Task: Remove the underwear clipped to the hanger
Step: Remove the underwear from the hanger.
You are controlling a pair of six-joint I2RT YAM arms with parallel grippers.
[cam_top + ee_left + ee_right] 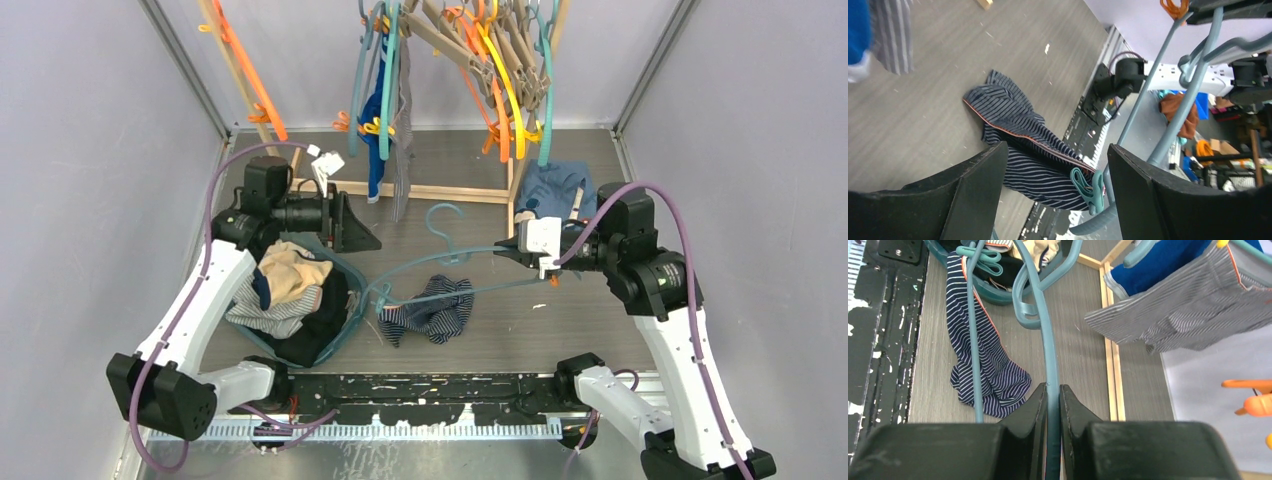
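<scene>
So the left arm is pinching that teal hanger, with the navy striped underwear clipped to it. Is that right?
Wrong arm: it is the right arm's fingers that are pinching the teal hanger, as the right wrist view shows. The navy striped underwear is clipped to it, as you said.

Overhead, we're losing the tops of the rack hangers (505, 60) past the frame edge. From the left wrist we're catching blurry slivers of the blue garment (857, 35) and grey striped garment (893, 35). We're not making out whether the teal clip (1088, 187) is biting the striped underwear (1023, 150), and the basket (358, 300) pile is burying its lower layers.
</scene>
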